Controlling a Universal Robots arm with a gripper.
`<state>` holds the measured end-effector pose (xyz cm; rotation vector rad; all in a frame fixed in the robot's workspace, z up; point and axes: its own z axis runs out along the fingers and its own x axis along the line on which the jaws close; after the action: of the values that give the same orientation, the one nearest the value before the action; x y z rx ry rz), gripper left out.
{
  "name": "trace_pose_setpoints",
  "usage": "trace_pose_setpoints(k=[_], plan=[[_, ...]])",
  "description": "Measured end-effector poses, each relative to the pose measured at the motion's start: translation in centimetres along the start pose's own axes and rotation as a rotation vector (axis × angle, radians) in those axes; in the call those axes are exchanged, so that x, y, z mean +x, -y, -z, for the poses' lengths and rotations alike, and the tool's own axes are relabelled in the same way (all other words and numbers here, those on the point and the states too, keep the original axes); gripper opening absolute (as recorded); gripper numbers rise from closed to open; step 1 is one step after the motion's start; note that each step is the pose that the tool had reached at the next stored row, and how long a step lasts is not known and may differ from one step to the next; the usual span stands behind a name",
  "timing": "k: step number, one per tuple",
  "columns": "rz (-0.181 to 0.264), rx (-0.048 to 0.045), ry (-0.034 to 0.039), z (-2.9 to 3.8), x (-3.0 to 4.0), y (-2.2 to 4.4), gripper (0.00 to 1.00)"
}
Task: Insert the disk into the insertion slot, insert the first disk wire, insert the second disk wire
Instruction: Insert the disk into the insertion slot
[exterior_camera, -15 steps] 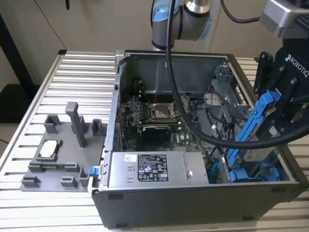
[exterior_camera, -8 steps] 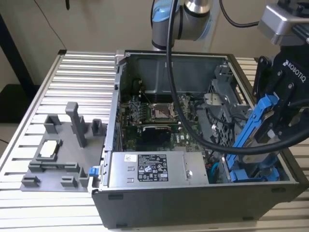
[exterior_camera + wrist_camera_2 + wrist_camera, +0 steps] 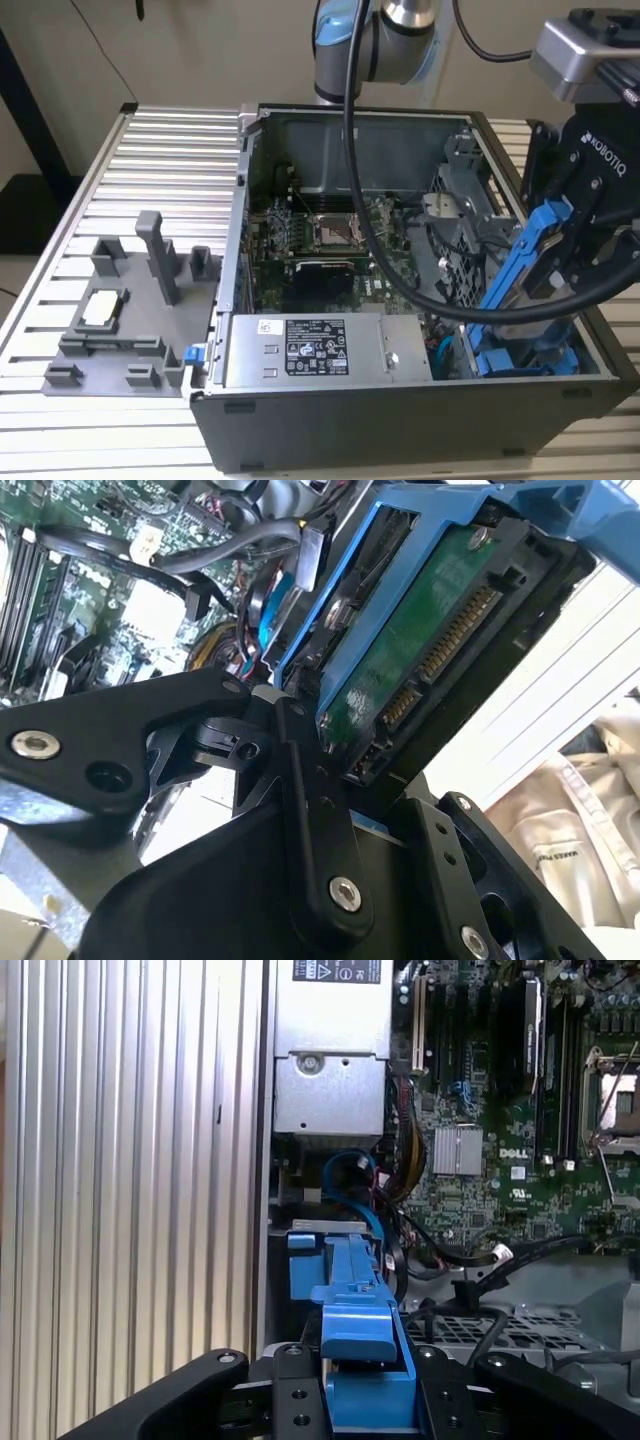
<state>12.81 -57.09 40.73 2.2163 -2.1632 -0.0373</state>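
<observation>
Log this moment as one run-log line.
gripper: shut on the disk | disk: tilted, over the open computer case | insertion: not done

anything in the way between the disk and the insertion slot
Nothing solid visible. The gripper holds the disk tilted over the case. A thick black cable crosses it in the exterior view; whether it blocks the way I cannot tell.

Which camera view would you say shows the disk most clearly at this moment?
The second wrist view: the disk shows its green circuit board and connectors inside the blue frame. The exterior view shows the disk tilted over the open case; the first wrist view shows the disk edge-on.
</observation>
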Motion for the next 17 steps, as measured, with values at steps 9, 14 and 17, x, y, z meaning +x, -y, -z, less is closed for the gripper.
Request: trace_pose_setpoints(k=[9,14,17], plan=[[-0.004,0.0001,0.0000,-0.16,-0.15,0.05,0.33],[-0.005,0.0002,0.0057,-0.31,-0.38,0.06,0.33],[-0.006,0.0005,0.0132,-0.64,-0.43,0.08,0.33]])
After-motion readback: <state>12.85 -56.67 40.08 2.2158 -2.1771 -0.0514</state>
